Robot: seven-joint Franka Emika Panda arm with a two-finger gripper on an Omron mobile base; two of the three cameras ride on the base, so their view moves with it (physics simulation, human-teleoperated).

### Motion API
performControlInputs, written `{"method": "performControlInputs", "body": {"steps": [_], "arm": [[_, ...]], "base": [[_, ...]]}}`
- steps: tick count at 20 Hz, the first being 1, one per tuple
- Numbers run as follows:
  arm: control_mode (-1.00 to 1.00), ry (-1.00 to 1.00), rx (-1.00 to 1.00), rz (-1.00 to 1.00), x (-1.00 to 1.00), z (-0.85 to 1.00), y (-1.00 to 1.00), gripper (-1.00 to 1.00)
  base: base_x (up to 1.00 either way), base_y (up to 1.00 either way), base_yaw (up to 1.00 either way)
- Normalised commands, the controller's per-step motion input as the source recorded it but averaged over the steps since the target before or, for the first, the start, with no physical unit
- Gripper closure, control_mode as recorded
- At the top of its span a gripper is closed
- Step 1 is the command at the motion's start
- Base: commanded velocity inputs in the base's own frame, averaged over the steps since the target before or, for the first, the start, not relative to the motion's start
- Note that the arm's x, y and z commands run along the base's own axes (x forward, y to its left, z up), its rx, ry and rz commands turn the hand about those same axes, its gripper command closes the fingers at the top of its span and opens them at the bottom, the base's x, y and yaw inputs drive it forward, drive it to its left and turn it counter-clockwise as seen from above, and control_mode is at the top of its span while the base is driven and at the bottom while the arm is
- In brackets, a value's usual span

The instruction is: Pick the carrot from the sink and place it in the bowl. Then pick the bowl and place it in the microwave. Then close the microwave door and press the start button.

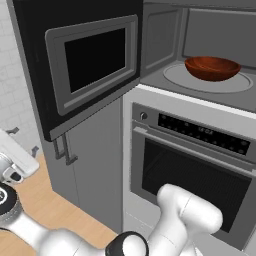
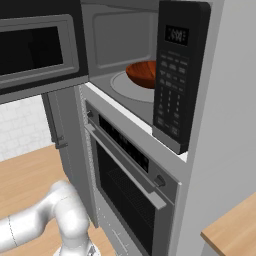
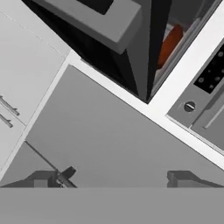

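I am looking at the bowl (image 1: pixel 212 68) sitting on the round glass turntable (image 1: pixel 176 76) inside the microwave (image 1: pixel 205 30), so I judge the loading step finished and the door the next job. Whether the carrot is lying in the bowl I cannot tell from these angles. The microwave door (image 1: pixel 87 62) is hanging swung wide to the left, its grey frame ringing a dark, flat window. I am holding the gripper (image 3: pixel 113 178) low, below the door and facing a plain grey cabinet front (image 3: pixel 100 135), jaws spread wide and gripping nothing, probably to come round behind the panel and push it shut. The bowl is reading as smooth reddish-brown wood, shallow and round; the keypad panel (image 2: pixel 176 75) is glossy black, above the oven (image 1: pixel 195 175).
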Motion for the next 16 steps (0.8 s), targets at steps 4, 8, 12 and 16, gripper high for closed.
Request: {"method": "performControlInputs", "body": {"steps": [4,8,12,16], "arm": [[-1.00,0.00,0.15,0.00,0.12,0.48,-0.72,-1.00],[-1.00,0.01,0.03,0.00,0.53,0.14,-0.24,-1.00],[-1.00,0.00,0.00,0.00,0.56,0.00,0.00,-1.00],[-1.00,-0.18,0.00,-0.15,0.18,0.03,-0.21,-1.00]], "base": [[0.00,0.00,0.00],[0.00,0.00,0.00],[0.00,0.00,0.00],[0.00,0.00,0.00]]}}
